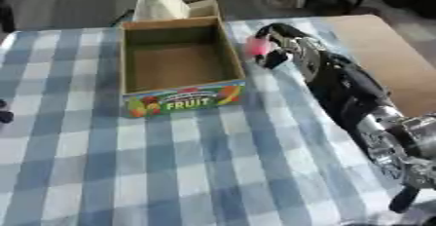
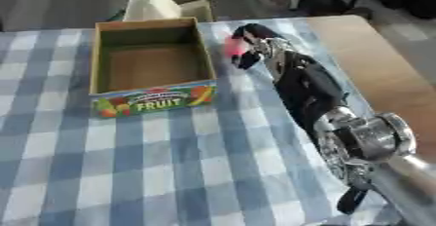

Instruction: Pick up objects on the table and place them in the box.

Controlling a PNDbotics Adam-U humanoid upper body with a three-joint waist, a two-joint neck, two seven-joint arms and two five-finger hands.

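Checked blue-and-white tablecloth (image 1: 196,171) | my right hand (image 1: 285,45) curled round a pink object (image 1: 256,47), just beside the right wall of the empty fruit box (image 1: 228,49) | box lies to my left | left hand barely visible, fingers unclear.

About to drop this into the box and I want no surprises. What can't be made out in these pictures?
- Pink object in the right hand: blurred and part covered by fingers in both views, so its kind is unclear.
- Left hand: only a dark bit at the left eye view's left edge.
- White thing behind the box: blurred.
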